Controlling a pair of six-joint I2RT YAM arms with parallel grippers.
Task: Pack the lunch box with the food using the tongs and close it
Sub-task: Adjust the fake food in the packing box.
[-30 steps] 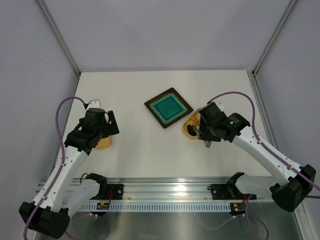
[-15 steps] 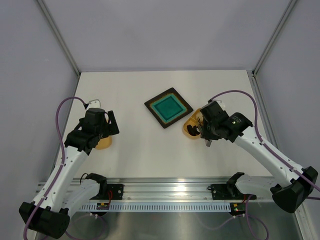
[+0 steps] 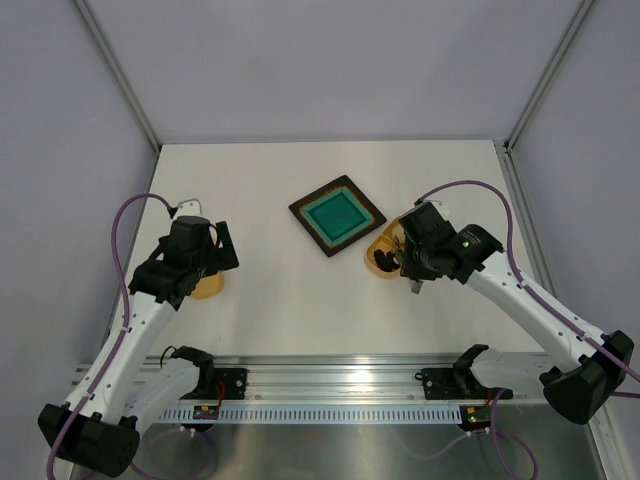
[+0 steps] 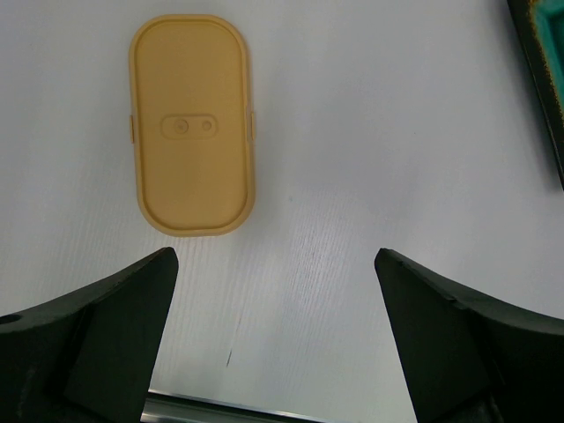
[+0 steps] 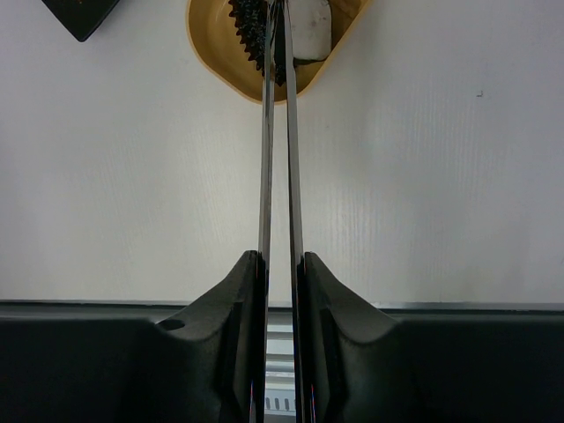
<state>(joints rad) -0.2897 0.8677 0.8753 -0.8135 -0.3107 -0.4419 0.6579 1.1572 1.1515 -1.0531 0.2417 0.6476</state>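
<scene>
The yellow-orange lunch box (image 5: 211,44) lies on the table just right of the teal plate (image 3: 337,215). A dark, ridged food piece (image 5: 249,26) and a white cube (image 5: 310,31) lie inside it. My right gripper (image 5: 279,257) is shut on the silver tongs (image 5: 266,132). Their two arms are squeezed almost together, and their tips reach into the box between the dark piece and the cube. Whether the tips pinch anything I cannot tell. My left gripper (image 4: 275,264) is open and holds nothing, hovering just short of the matching lid (image 4: 191,123).
The dark-rimmed plate's corner (image 5: 79,13) shows left of the lunch box; its edge (image 4: 546,70) shows at the far right of the left wrist view. The lid (image 3: 207,287) lies on the left side of the table, partly under the left arm. The metal rail (image 3: 340,385) runs along the table's near edge.
The right wrist has shifted slightly over the lunch box with the tongs. The left arm has not moved.
</scene>
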